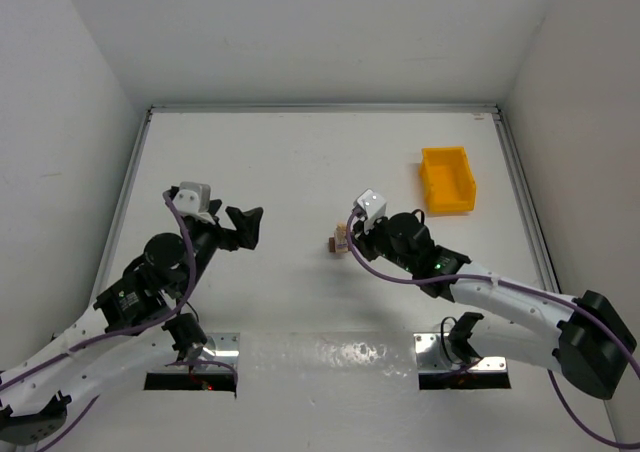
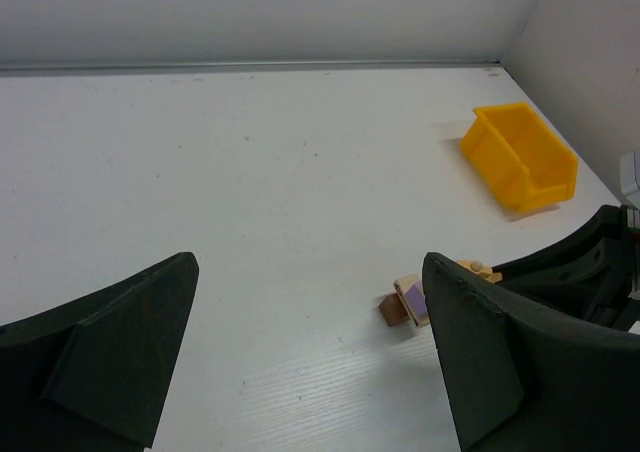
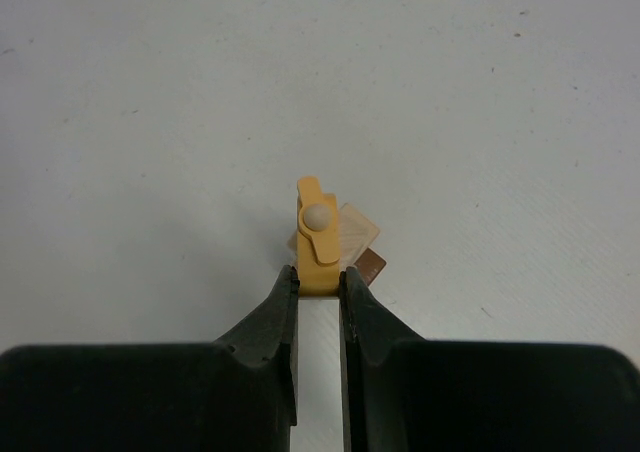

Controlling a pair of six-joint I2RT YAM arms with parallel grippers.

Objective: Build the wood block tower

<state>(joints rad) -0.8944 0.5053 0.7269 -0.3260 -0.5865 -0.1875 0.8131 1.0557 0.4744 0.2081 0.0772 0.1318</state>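
A small stack of wood blocks (image 1: pixel 340 241) stands mid-table: a dark brown block (image 2: pixel 392 309) on the table with a light tan block (image 2: pixel 411 294) lying tilted on it. My right gripper (image 3: pixel 319 280) is shut on a yellowish oblong block (image 3: pixel 320 240) with a round peg on top, and holds it over the tan block (image 3: pixel 357 231); the brown block's corner (image 3: pixel 372 266) shows beneath. In the top view the right gripper (image 1: pixel 350 234) is at the stack. My left gripper (image 2: pixel 310 357) is open and empty, well left of the blocks (image 1: pixel 247 227).
A yellow plastic bin (image 1: pixel 447 179) stands at the back right, also in the left wrist view (image 2: pixel 520 156). The enclosure's white walls rise at the left, right and back table edges. Metal base plates sit at the near edge.
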